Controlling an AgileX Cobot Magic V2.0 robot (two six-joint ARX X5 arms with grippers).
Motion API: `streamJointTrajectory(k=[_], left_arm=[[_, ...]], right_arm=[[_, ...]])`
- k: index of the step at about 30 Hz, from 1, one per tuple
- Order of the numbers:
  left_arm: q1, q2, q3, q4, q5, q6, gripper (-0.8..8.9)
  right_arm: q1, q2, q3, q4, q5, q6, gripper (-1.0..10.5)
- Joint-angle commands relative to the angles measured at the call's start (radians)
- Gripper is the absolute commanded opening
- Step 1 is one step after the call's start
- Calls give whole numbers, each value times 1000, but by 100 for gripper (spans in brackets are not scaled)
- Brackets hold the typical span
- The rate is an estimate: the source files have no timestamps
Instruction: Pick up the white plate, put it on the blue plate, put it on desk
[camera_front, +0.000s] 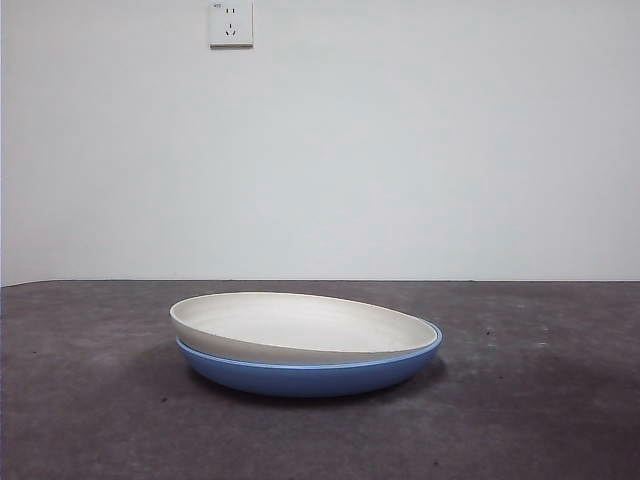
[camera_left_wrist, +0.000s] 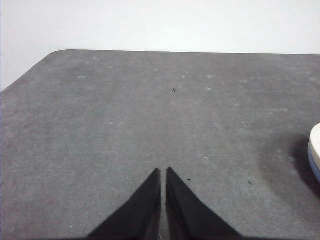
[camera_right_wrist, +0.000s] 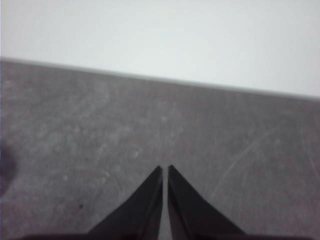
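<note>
1. Front view: the white plate (camera_front: 300, 325) sits nested in the blue plate (camera_front: 310, 372), tilted, its left rim raised above the blue rim and its right edge sunk inside. Both rest mid-bench (camera_front: 90, 420), with neither arm in sight.
2. Left tool (camera_left_wrist: 163, 171): jaws pressed narrow, nearly touching, holding nothing, hovering over bare bench. Only a sliver of the white plate (camera_left_wrist: 315, 140) over the blue plate (camera_left_wrist: 315, 167) shows at one edge of the left wrist view, so the stack lies off to that tool's side, near but apart.
3. Right tool (camera_right_wrist: 165, 168): jaws likewise narrow and empty; no plate appears in its view, so the left arm seems nearer.
4. Round plates offer no long axis; I judge the raised rim the likeliest grip.
5. Wall socket (camera_front: 230, 23): any marking is too small to read; the plates show no labels.
</note>
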Motion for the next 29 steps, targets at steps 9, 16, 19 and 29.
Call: streamJointTrajectory(k=[9,16,19,29], left_arm=[[1,-2,-21,-5,-3,9,19],[1,-2,-21,-5,-3,9,19],[1,-2,-21,-5,-3,9,19],[1,-2,-21,-5,-3,9,19]], right_arm=[[3,-3,-5,-113,125,37,15],[3,-3,-5,-111,114,61,14],[3,-3,-5,-111,114,69,14],[1,-3,-5,-98,117,96,15]])
